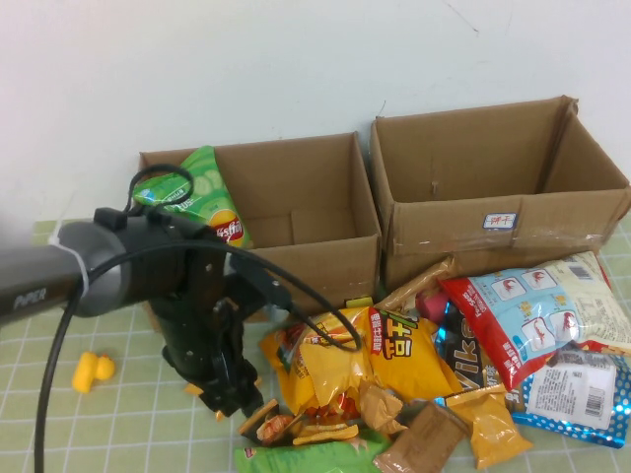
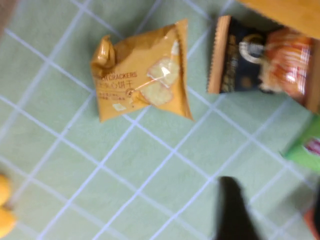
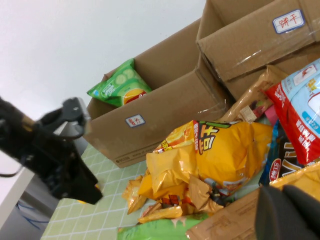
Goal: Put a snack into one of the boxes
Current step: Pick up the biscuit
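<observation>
Nearest, low on the left: grey left arm reaching in over the green checked tabletop (image 1: 118, 424), ending in the black left pincer (image 1: 237, 399), pointed down just above the cloth at the left edge of the snack pile. Nothing seen in its grasp; about half open; whether moving, cannot tell. Beneath it, in the left wrist view, a small orange cracker packet (image 2: 140, 75) lying flat on the cloth, with a dark brown-edged packet (image 2: 240, 60) just beside it.

Left of the arm, one small yellow piece (image 1: 92, 371) lying on the cloth, well apart from everything else.

Behind the arm, the lower box (image 1: 315, 261), open at the top, a small white label with red lettering on its plain front. Inside, in the rear left corner: the snack (image 1: 202, 197), bright green bag standing tilted, cucumber slices and round red-and-yellow logo showing, top poking above the rim. Free of both pincers.

In front of the box, a heap of yellow-orange bags (image 1: 335, 360), with another green bag (image 1: 306, 458) and a brown packet (image 1: 424, 443) at the near edge.

Further right, the taller box (image 1: 513, 232), taped across the front, also open. Below it, a red, white and blue bag (image 1: 532, 305) lying over a blue foil bag (image 1: 577, 389).

Right pincer (image 3: 287, 212): only a dark shape in the right wrist view, low over the right end of the pile; closed.
</observation>
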### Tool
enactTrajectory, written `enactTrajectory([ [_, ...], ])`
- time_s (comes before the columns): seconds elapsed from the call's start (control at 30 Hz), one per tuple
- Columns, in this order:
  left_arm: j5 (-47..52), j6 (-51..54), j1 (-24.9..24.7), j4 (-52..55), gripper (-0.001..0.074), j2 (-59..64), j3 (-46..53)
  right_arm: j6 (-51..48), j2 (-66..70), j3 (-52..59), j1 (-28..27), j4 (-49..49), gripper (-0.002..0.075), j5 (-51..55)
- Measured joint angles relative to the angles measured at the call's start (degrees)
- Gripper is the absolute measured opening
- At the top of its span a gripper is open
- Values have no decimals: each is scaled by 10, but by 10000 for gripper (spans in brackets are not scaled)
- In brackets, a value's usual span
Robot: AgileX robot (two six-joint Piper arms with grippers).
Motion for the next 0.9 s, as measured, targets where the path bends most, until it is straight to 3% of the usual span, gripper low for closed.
enactTrajectory([
  [0.1, -35, -7, 33, -46, 465, 30, 0, 0, 0, 0, 0, 0, -2, 5],
  [0.2, -70, 11, 67, -104, 512, 53, 0, 0, 0, 0, 0, 0, -2, 7],
  [0.5, -162, 98, 85, -159, 531, 110, 0, -20, 0, 0, 0, 7, -2, 9],
  [0.9, -248, 112, 85, -137, 532, 161, 0, -38, 0, 0, 0, 18, -2, 9],
])
